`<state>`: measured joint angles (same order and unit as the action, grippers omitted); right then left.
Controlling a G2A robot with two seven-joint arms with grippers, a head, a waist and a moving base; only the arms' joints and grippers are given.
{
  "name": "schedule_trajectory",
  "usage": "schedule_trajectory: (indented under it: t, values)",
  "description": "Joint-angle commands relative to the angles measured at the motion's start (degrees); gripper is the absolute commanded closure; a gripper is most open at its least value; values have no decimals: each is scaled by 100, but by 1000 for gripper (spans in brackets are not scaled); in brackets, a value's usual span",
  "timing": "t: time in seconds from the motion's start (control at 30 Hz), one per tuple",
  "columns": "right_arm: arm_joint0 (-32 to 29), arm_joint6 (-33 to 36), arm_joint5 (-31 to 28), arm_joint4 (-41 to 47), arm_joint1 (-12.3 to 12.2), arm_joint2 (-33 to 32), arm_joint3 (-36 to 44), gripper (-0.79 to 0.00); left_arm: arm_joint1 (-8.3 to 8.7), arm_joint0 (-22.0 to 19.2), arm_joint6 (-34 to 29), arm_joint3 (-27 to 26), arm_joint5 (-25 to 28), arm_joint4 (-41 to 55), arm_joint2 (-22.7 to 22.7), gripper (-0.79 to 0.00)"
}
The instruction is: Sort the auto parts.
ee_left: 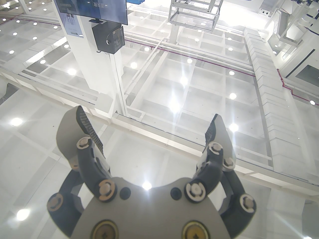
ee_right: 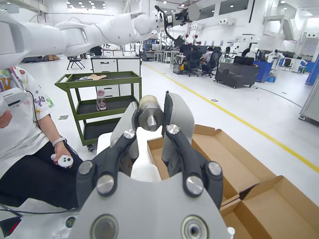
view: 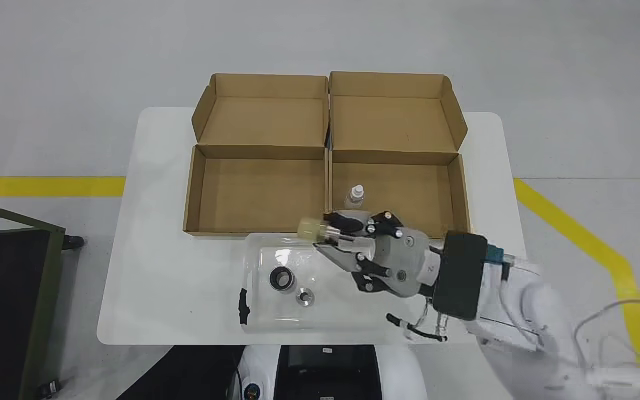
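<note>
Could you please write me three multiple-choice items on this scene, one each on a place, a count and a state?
1. Where does the small pale bottle-shaped part lie?
A. in the clear tray
B. in the left box
C. in the right brown cardboard box
2. How many open cardboard boxes stand on the white table?
A. one
B. two
C. three
3. What state is the right gripper in?
A. shut on the threaded metal cylinder with a cream cap
B. open, empty
C. shut on a black ring
1 C, it lies on that box's floor; 2 B, two sit side by side; 3 A, the gripper clamps the cylinder.
</note>
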<state>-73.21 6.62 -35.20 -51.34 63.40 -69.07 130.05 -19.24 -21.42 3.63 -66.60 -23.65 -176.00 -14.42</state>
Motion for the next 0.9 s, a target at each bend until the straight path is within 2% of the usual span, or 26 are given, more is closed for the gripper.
schedule_trajectory:
  t: [0.0,0.6,0.87]
  values:
    - [-4,-75,87,-66,12,31,130,0,0,0,0,0,0,0,0,-785]
    - [130,-475,471,-847,113,395,460,0,0,0,0,0,0,0,0,-785]
    - [84,167,414,-1505,76,247,460,0,0,0,0,0,0,0,0,-785]
